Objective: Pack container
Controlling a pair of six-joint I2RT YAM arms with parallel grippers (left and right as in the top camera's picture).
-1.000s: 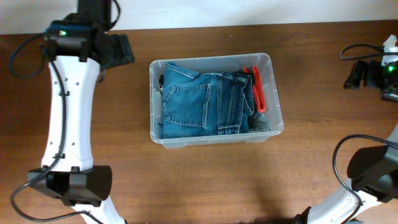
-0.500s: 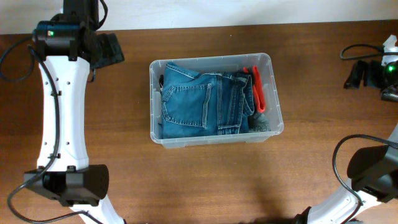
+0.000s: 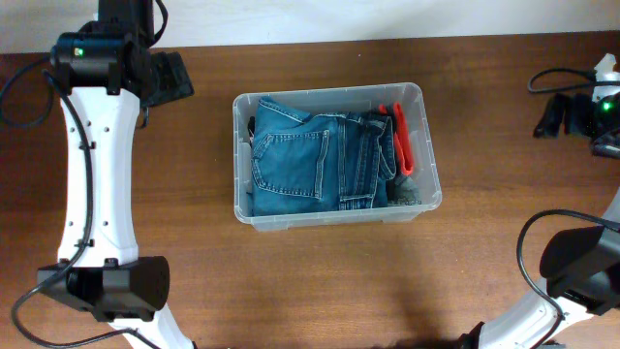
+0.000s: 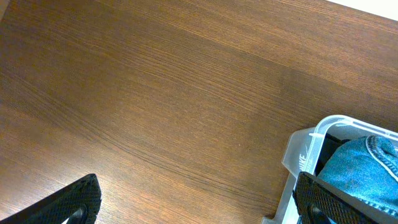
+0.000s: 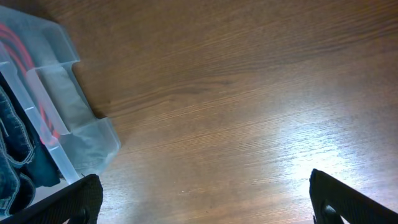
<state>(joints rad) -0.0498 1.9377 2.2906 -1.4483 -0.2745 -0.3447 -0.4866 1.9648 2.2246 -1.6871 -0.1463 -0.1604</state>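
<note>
Left hand (image 4: 199, 202) spread wide above the worktop (image 4: 155, 93), right hand (image 5: 208, 202) spread too; between them the container (image 3: 334, 215), jeans (image 3: 310, 160) and a red thing (image 3: 402, 136) inside.

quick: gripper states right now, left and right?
Left gripper: open, holding nothing.
Right gripper: open, holding nothing.
</note>
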